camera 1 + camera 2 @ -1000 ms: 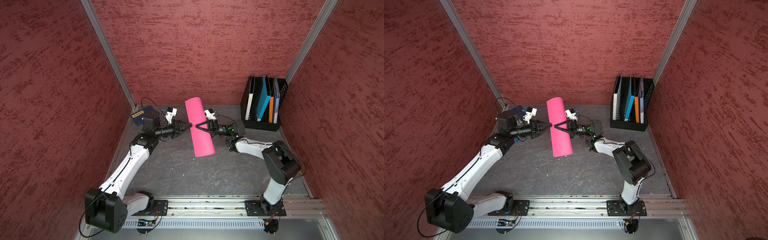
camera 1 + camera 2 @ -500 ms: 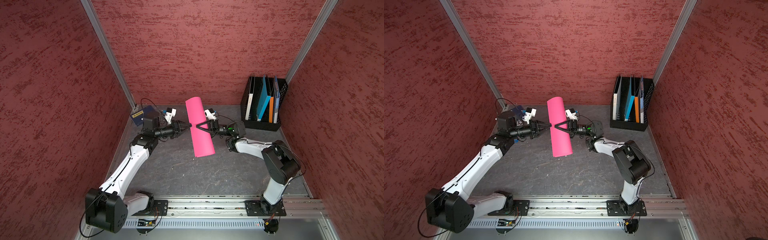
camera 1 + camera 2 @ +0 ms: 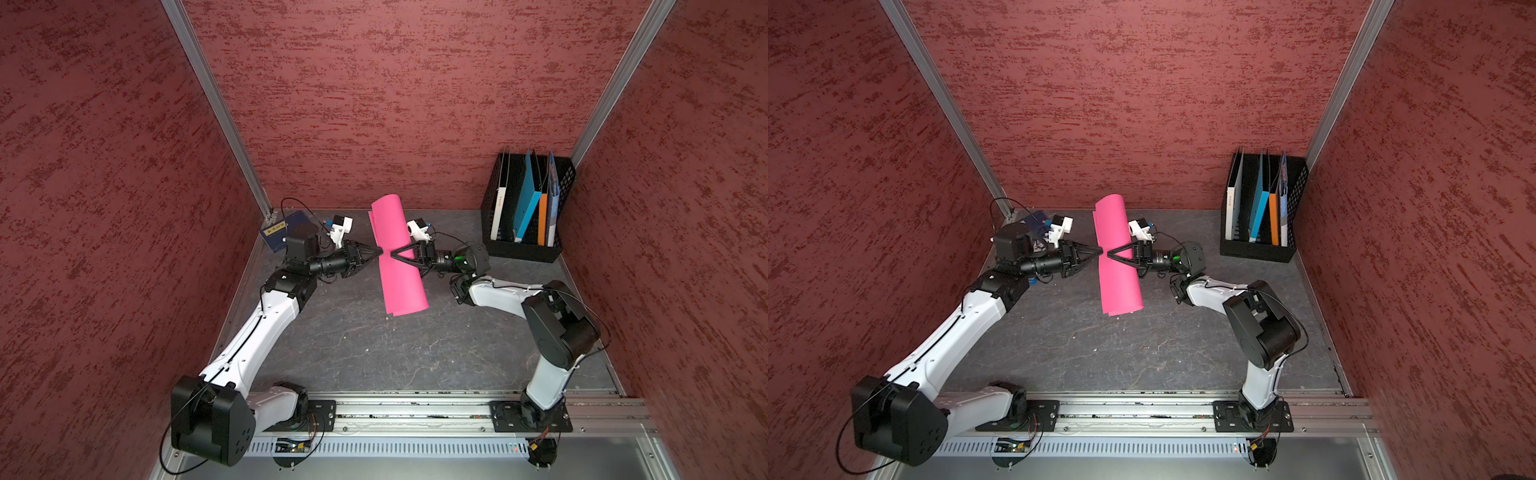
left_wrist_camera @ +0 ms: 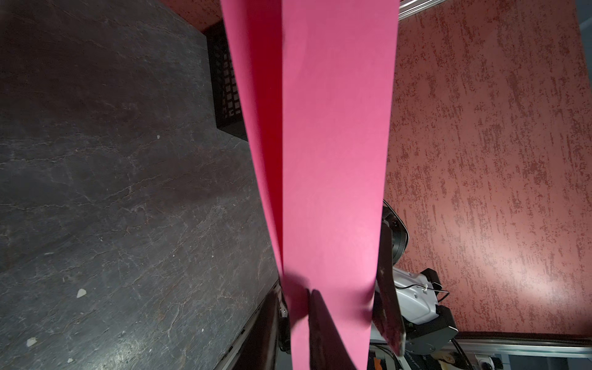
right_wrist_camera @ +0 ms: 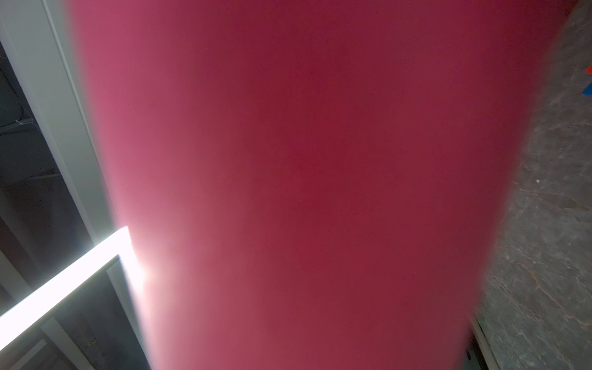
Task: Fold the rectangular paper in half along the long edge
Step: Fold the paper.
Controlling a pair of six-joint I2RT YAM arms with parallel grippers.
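The bench (image 3: 374, 357) is a dark grey, veined slab with a few pale flecks. A black rack (image 3: 519, 251) of folders stands on it in a far corner, seen in both top views (image 3: 1254, 251). A navy booklet (image 3: 276, 232) lies flat well left of the rack, in the other far corner. A metal rail (image 3: 415, 417) runs along the edge farthest from the rack. Whether the low end of the paper (image 3: 401, 282), left of the rack, touches the bench cannot be told.

Both top views look steeply down, sharing the whole bench (image 3: 374, 353); each wrist camera sits close against the pink paper (image 4: 336, 144).
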